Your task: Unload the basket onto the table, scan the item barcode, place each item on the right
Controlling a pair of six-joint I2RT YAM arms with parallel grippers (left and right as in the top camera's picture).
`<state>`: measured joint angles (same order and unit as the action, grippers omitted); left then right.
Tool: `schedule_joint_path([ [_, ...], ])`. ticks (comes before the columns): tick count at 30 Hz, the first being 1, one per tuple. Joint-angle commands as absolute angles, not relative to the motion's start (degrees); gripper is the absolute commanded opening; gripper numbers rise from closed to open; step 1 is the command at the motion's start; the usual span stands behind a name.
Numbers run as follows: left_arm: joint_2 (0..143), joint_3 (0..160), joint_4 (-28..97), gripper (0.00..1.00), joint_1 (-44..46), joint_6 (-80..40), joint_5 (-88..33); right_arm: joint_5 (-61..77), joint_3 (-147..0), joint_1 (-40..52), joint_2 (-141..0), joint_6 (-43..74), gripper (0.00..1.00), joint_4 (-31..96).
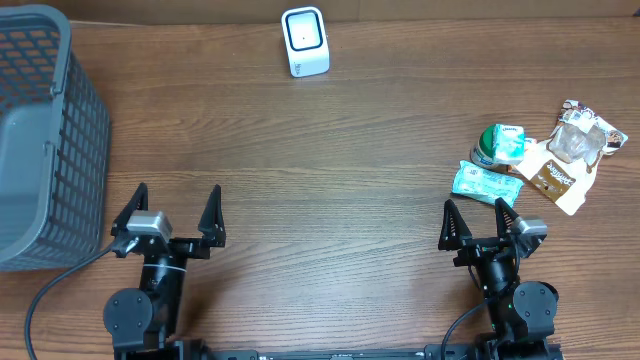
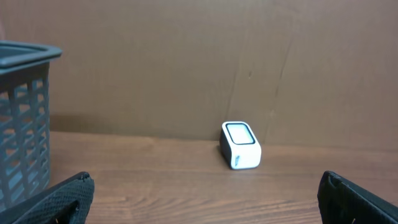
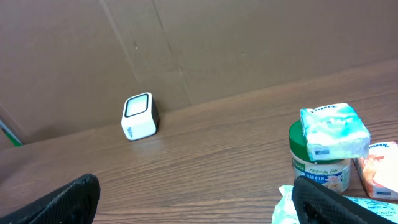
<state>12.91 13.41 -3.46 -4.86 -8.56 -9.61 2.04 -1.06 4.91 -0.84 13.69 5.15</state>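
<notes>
Teal packet (image 1: 487,183) lies flat on the right side of the table (image 1: 300,180), just ahead of your right gripper (image 1: 475,210) and just beside the green-lidded tub (image 1: 488,152). It looks light, soft and crinkly, probably slippery. Take it across the short width at mid-body, not by a floppy end. Scanner (image 1: 305,41) sits well apart at the far edge. Right fingers are spread wide, holding nothing. Left gripper (image 1: 177,195) is the same, near the basket (image 1: 85,120).
</notes>
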Motion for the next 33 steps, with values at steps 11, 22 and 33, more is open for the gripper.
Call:
schedule_joint_path([
  [11,3.64,0.14,-7.14,1.00,-3.31,-7.27,-7.46,1.37,-0.45,5.15,-0.16,13.63,1.00,4.78],
  [22,0.19,0.27,4.03,0.99,-2.42,-7.29,-5.80,1.37,-0.45,5.13,-0.16,13.63,1.00,4.78],
  [33,0.21,0.27,4.03,1.00,-2.61,-7.27,-5.74,1.37,-0.45,5.15,-0.16,13.63,1.00,4.78],
])
